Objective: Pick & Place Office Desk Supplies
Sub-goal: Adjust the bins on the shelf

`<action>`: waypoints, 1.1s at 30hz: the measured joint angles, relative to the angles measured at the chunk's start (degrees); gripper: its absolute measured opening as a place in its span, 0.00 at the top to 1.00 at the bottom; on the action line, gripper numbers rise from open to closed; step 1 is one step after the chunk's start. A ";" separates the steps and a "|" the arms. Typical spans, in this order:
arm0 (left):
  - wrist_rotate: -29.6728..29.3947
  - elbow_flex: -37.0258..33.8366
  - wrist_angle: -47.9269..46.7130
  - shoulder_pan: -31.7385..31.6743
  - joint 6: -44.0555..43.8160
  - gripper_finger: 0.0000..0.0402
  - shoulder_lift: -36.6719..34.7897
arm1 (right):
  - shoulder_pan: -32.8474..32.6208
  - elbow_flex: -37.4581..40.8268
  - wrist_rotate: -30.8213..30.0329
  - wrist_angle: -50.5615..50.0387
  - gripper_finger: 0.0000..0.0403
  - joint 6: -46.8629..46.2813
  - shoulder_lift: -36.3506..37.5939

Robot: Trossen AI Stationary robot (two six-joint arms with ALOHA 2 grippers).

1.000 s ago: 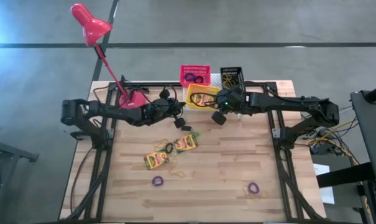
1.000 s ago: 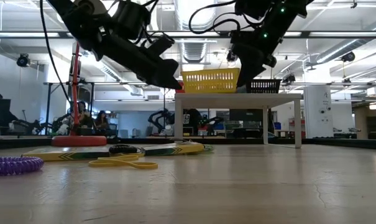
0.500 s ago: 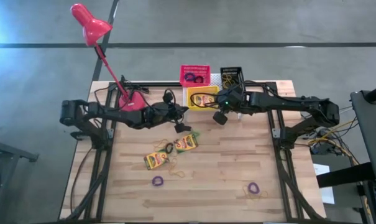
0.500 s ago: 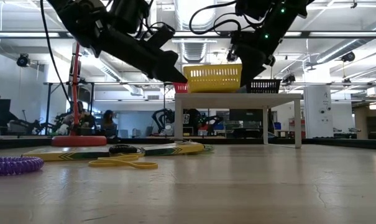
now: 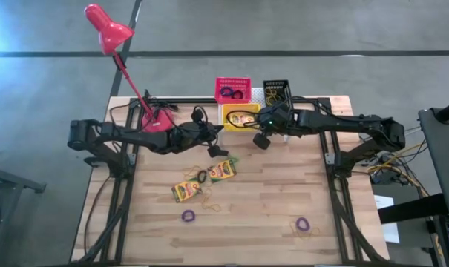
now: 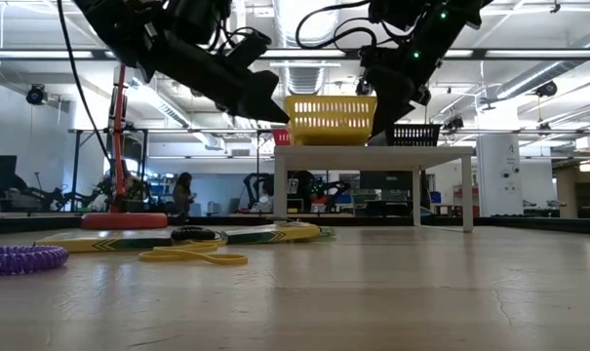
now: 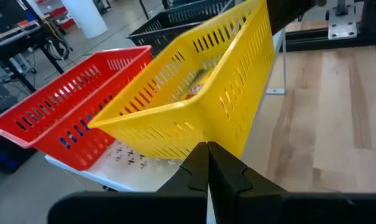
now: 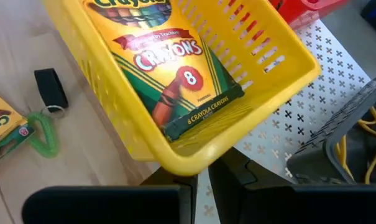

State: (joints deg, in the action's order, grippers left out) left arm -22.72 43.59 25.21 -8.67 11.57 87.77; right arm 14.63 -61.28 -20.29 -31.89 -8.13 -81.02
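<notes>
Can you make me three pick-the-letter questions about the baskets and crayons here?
1. Where is the yellow basket?
A. on the floor
B. on the white shelf
C. under the lamp

2. How many crayon boxes lie on the wooden table?
A. two
B. five
C. none

3. What is inside the yellow basket?
A. nothing
B. scissors
C. a crayon box

Answers: 1 B, the low view shows it on the shelf top. 2 A, the high view shows two flat boxes. 3 C, the right wrist view shows the box inside.
</notes>
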 joint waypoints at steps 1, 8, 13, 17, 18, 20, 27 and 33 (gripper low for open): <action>0.00 0.00 -0.69 0.00 -0.02 0.99 -0.32 | 0.00 0.00 0.04 0.06 0.92 0.21 -0.07; -0.02 0.00 -5.99 0.00 -2.12 0.99 -1.47 | -0.04 0.00 0.13 0.23 0.90 1.05 -0.14; -0.42 0.00 -6.44 0.00 -3.44 0.99 -1.47 | -0.04 0.00 -0.87 0.15 0.81 1.02 -0.04; -1.67 0.00 -7.32 0.00 -6.13 0.99 -2.86 | -0.11 -0.89 -1.07 -1.40 0.74 0.39 1.33; -1.73 0.00 -7.80 0.00 -6.91 0.99 -3.48 | -0.13 -1.30 -1.07 -1.80 0.73 -0.26 1.76; -1.73 0.00 -8.72 0.00 -7.61 0.99 -4.19 | -0.13 -1.91 -0.91 -2.36 0.71 -1.15 2.67; -1.73 0.00 -11.91 0.07 -8.46 0.99 -7.63 | -1.40 -3.97 -0.68 -4.96 0.73 -2.20 5.66; -1.69 0.00 -15.66 -0.27 -10.10 0.99 -11.33 | -5.86 -3.97 2.20 -5.30 0.79 -2.13 7.94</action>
State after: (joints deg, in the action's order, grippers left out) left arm -24.41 43.59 9.55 -8.94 1.47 76.44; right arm 8.77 -65.25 -18.09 -37.19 -10.26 -73.08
